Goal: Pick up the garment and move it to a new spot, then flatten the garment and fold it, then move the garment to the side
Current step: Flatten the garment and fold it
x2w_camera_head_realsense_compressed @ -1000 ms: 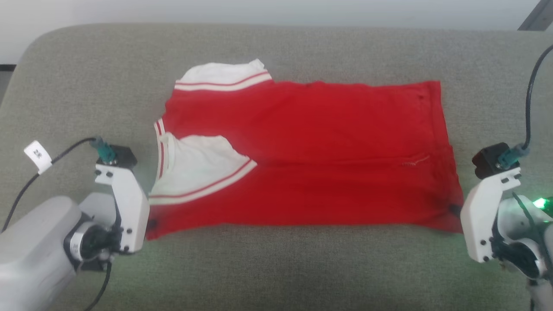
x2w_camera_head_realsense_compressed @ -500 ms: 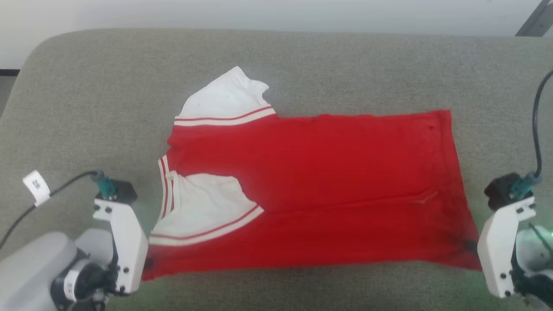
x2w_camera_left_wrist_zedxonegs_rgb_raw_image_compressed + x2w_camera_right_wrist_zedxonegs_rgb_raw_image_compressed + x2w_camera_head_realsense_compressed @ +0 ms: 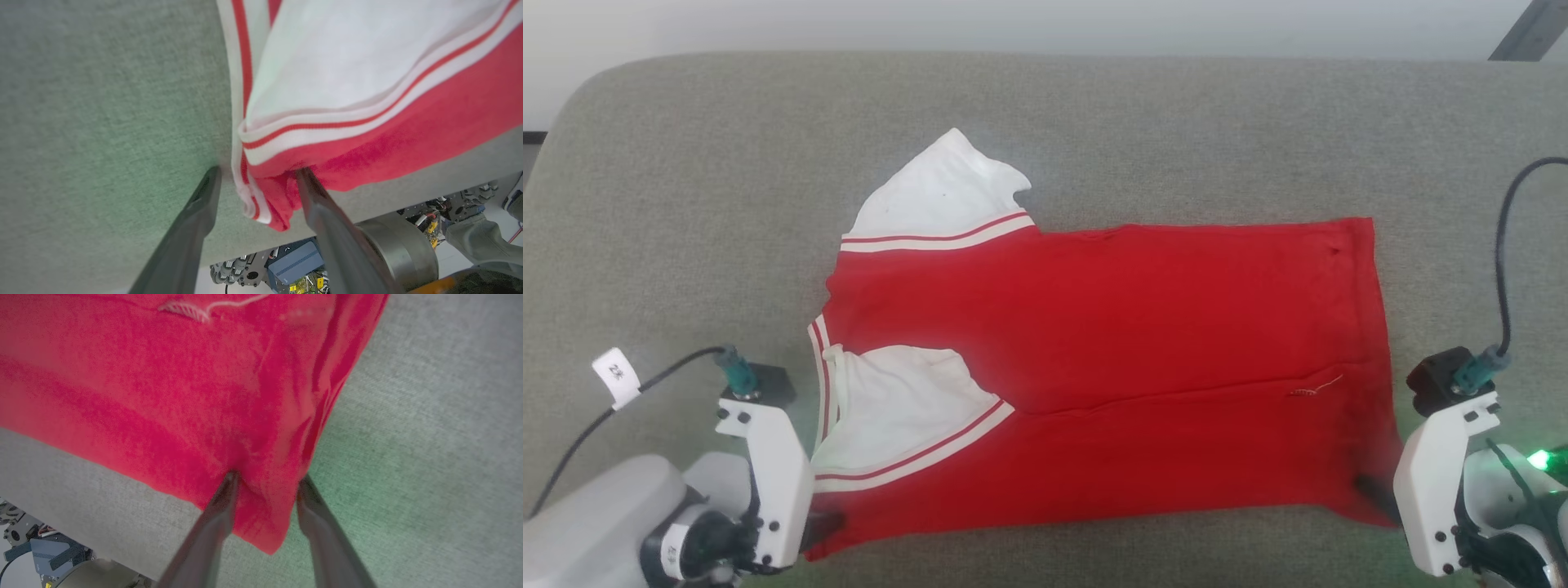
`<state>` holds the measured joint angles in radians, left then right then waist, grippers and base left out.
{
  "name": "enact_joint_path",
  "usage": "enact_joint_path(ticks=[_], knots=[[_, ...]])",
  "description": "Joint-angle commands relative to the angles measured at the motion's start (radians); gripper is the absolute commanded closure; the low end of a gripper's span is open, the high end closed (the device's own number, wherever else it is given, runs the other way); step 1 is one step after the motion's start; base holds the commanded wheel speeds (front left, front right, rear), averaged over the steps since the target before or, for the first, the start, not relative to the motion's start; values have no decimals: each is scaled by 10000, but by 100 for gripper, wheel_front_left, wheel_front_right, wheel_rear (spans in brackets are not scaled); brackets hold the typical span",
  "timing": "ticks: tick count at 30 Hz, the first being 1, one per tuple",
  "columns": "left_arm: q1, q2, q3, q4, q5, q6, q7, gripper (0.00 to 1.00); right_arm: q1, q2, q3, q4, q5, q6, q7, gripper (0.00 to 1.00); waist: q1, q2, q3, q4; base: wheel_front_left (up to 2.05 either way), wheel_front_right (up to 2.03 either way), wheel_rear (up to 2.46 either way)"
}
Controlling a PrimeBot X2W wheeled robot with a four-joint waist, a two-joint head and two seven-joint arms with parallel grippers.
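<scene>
garment (image 3: 1111, 367) flat on grey cushion (image 3: 686, 204) — left end effector (image 3: 258, 171) and right end effector (image 3: 268, 477) both parted around its corners

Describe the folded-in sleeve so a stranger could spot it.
On the grey cushion lies the red garment. Its near-left corner, beside the left gripper, carries the white sleeve folded onto the red; the other sleeve sticks out onto the cushion.

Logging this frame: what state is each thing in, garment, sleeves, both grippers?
Garment: flat on the grey cushion, partly folded.
Near sleeve: folded in over the red body.
Far sleeve: spread out on the cushion.
Left gripper: open, fingers straddling the collar-end corner.
Right gripper: open, fingers straddling the hem-end corner.
</scene>
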<state>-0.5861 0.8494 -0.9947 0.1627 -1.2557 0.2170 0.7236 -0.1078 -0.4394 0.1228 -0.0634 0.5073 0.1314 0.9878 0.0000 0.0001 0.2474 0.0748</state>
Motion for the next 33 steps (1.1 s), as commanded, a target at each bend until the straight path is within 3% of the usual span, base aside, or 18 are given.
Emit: enact_joint_path(ticks=[1,10,15,21,29,33], knots=[[-86,81,39,124,-12,14,9,0,-109,71,-12,9,-77,-17,-143,0,0,-1,-43,-28,0,0,0],[-744,983,409,-932,234,244,294,0,-183,250,-401,-559,-136,-16,-750,0,0,-1,-161,-344,0,0,0],[-1424,1343,654,-1365,619,244,380,0,-375,347,-599,-1075,-424,-16,-1707,0,0,-1,3,-666,0,0,0],[-2325,1245,903,-898,926,-130,346,0,-953,679,-571,-1490,-1096,-13,-3742,0,0,-1,329,-1281,0,0,0],[-3705,937,1221,500,1529,-966,-106,0,-1726,1346,-101,-1409,-2022,-16,-7586,0,0,-1,999,-2268,0,0,0],[-4188,807,1263,1075,1821,-1331,-284,0,-1847,1631,-89,-1227,-2260,-16,-8586,0,0,-1,1278,-2559,0,0,0]])
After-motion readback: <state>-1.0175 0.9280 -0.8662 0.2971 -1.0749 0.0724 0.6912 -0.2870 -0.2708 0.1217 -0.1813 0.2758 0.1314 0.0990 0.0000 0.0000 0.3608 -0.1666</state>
